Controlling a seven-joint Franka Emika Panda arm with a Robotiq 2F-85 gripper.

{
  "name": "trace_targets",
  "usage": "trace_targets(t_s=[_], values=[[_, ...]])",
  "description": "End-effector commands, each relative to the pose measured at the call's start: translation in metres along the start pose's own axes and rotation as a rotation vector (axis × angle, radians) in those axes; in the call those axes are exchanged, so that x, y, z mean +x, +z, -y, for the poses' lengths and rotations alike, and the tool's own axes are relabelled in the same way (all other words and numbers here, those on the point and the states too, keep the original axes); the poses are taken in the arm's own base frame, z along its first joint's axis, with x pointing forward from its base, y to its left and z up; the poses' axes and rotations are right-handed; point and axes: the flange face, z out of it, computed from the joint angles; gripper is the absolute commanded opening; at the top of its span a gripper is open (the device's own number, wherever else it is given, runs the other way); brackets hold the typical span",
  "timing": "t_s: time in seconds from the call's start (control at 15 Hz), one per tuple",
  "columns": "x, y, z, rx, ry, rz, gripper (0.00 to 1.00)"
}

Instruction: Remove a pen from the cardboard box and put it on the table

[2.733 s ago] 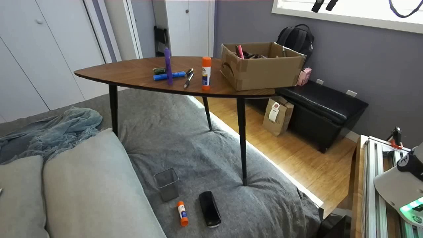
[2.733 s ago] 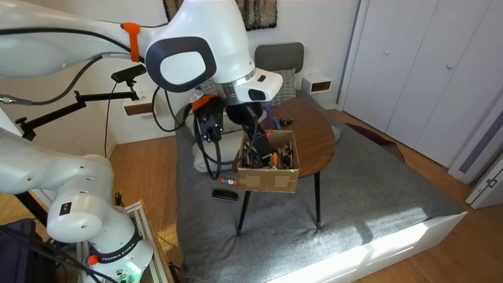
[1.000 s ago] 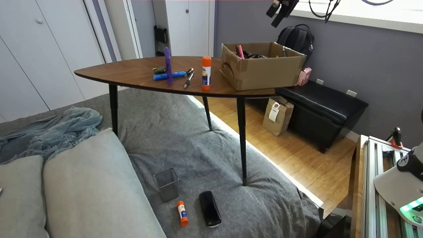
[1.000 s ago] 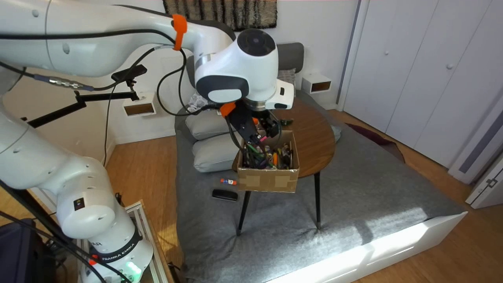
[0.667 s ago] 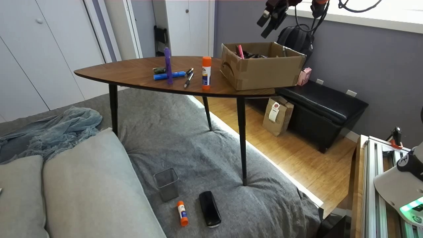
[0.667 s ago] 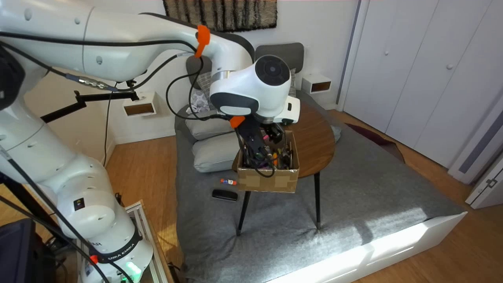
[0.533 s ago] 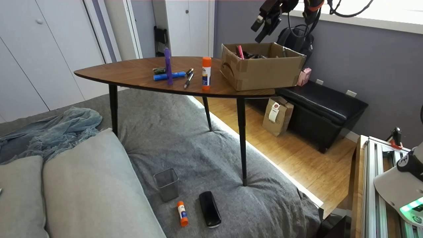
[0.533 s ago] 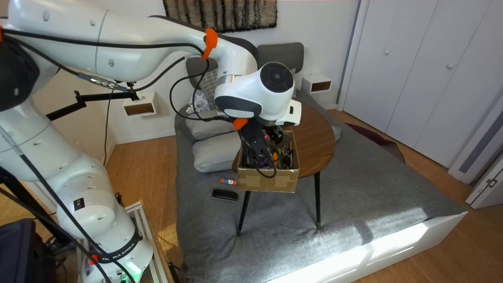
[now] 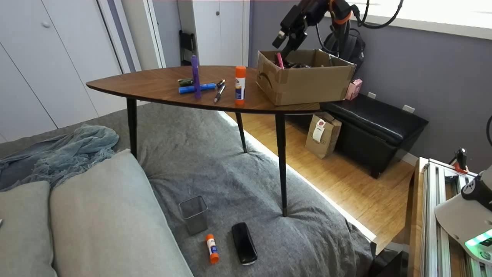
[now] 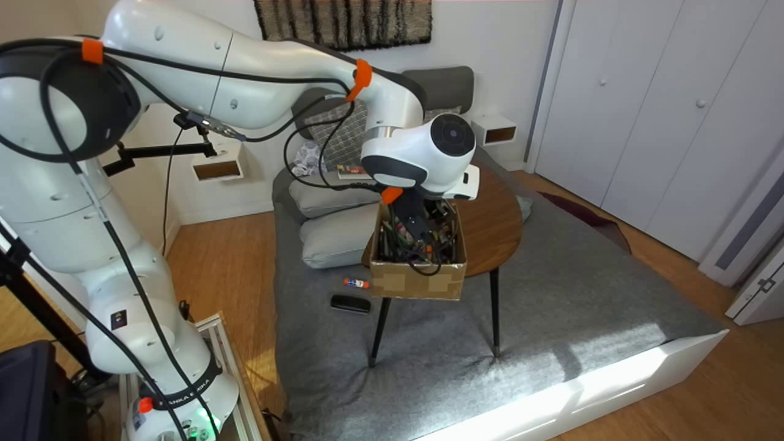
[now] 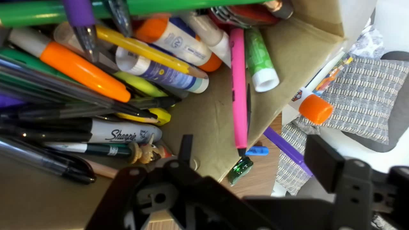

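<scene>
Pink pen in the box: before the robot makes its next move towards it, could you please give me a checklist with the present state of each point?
1. Hand open: ok, jaws apart.
2. Pink pen exposed: ok, most of its length shows.
3. Pink pen at grasping depth between the jaws: cannot tell.
4. Hand not touching the box: cannot tell.
5. Nothing upright on the table to knock over: not ok, a glue stick and a purple pen stand there.
6. Placing spot: ok, bare wood shows beside the box.

White forearm outstretched, wrist bent, black pincer slanting downward, jaws apart
</scene>
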Motion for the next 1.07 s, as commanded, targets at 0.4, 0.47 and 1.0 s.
trace_targets(t_s=[0.4, 0.47, 1.0], values=[[0.013, 0.013, -0.005, -0.005, 0.008, 0.033, 0.16], [0.013, 0.011, -0.005, -0.005, 0.012, 0.033, 0.08], [0.019, -0.015, 0.005, -0.044, 0.025, 0.07, 0.03]])
